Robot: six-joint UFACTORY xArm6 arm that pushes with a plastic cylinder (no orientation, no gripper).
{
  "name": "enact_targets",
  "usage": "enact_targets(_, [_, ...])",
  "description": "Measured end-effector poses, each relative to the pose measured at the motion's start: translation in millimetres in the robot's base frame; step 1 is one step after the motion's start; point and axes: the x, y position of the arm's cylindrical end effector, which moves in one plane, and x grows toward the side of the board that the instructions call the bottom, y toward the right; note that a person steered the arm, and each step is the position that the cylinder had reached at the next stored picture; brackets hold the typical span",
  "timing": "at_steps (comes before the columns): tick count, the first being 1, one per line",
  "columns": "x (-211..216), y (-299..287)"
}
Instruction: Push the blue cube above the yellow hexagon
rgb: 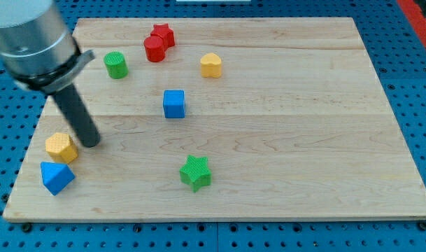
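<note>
Nearest lie a blue triangular block [57, 176] and a green star [196, 172]; my tip [91, 142], a bare rod with no pincer, apparently just clears the yellow hexagon [61, 148] at left, the blue cube [174, 103] well right and farther, unobstructed.

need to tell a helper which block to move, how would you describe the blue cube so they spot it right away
On the wooden board, look just left of the middle: the blue cube stands alone there. The other blue block is an angled piece at the bottom left corner, beside the yellow hexagon.
</note>
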Motion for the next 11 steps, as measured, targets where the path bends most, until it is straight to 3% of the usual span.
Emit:
enact_targets(1, [-1, 101])
enact_targets(2, [-29, 166])
enact_targets(3, [-60, 146])
enact_targets(7, [-94, -16])
enact_targets(8, [-51, -37])
enact_targets(9, [-57, -25])
enact_targets(10, [-93, 68])
enact_targets(11, [-144, 93])
